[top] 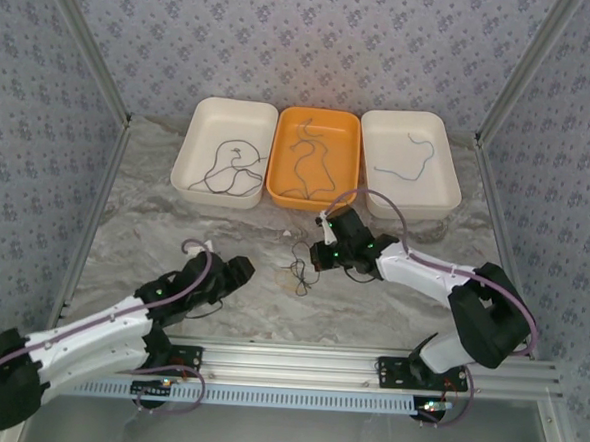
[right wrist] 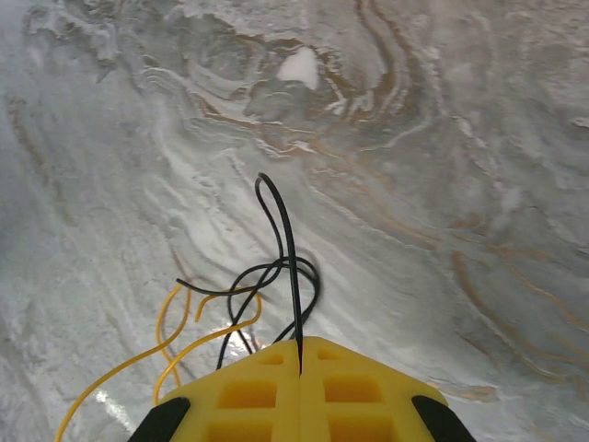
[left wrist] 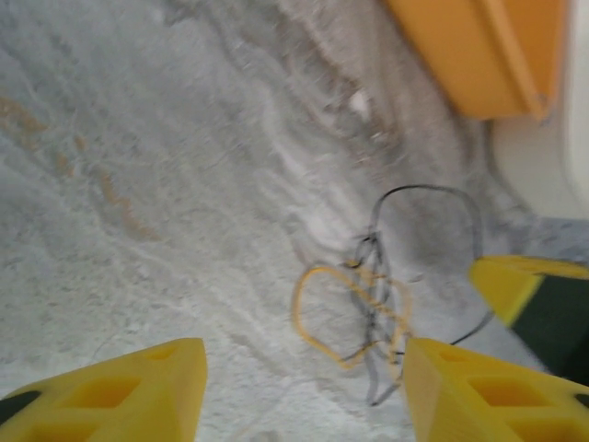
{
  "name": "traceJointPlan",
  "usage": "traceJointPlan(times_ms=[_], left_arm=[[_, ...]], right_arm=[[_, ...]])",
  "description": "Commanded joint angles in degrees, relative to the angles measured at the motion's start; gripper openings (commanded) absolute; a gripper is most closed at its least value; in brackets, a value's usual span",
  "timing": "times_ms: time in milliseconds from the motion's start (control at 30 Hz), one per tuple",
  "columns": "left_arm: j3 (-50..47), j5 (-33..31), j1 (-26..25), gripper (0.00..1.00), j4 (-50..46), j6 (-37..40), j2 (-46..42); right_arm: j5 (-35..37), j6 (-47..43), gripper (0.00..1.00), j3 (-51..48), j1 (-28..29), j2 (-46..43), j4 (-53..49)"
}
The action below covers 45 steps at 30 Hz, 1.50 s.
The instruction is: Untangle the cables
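Splitting knot (top: 300, 266) near orange tray (top: 342, 144): my right gripper (right wrist: 300, 345) clamps dark wire (right wrist: 291, 267), left gripper (left wrist: 304, 361) spread, empty; next I'd pinch tan wire (left wrist: 317, 308) there, pull apart gently

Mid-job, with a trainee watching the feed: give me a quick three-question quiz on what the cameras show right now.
1. True or false: the right gripper is shut on a black cable.
2. The lone cable in the right white tray is: A) yellow B) blue-grey C) red.
3. Fill in: the left gripper stands ___, facing the yellow-and-black tangle on the table.

Key: 1 true; 2 B; 3 open.
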Motion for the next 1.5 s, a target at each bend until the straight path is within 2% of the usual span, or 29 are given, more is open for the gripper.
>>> traceJointPlan(times_ms=[0,100,233,433,533,667,733,833,933,1033,1167,1300,1467], left_arm=[[4.7,1.1,-2.4,0.55,2.4,0.5,6.1],[8.5,0.7,-4.8,0.56,4.5,0.6,12.7],[12.7,0.1,-6.9,0.66,6.8,-0.4,20.0],[19.4,-1.0,-10.7,0.65,5.3,-2.4,28.5],[19.9,-0.3,-11.1,0.56,6.1,-4.2,32.2],[19.7,-0.5,-11.2,0.39,9.1,-4.7,35.4],[20.8,-0.9,-10.8,0.25,8.3,-3.8,36.8],[20.2,-1.0,-9.3,0.0,8.9,-2.9,37.0],[17.0,-3.4,-6.3,0.0,5.2,-2.5,31.7],[11.9,-5.9,-1.8,0.0,-1.2,-1.4,20.3],[7.8,-7.6,5.9,0.0,-14.7,1.6,2.0],[6.0,-4.4,15.8,0.0,-24.8,4.8,-12.8],[5.5,1.7,25.2,0.0,-29.5,8.3,-17.9]], right_arm=[[0.9,0.1,0.0,-1.0,-1.2,-1.5,1.6],[0.2,0.2,0.0,-1.4,-1.9,-1.8,1.2],[-0.7,0.8,0.0,-1.9,-1.7,-1.6,2.4],[-1.0,1.0,0.0,-1.9,-1.8,-1.4,2.7],[-1.3,1.1,0.0,-1.9,-1.7,-1.4,3.1],[-1.3,1.4,0.0,-1.7,-1.3,-1.6,3.3],[-1.3,1.6,0.0,-1.8,-1.3,-2.1,3.2],[-0.1,1.4,0.0,-1.5,-1.3,-4.1,1.9],[2.0,0.7,0.0,-1.3,-2.7,-8.5,-0.8],[4.0,0.1,0.0,-1.4,-6.1,-13.9,-4.5],[5.2,-0.4,0.0,-1.8,-13.0,-21.4,-8.4],[5.6,-0.6,0.0,-1.0,-19.1,-26.6,-10.5],[6.1,-0.6,0.0,1.6,-22.2,-27.2,-13.3]])
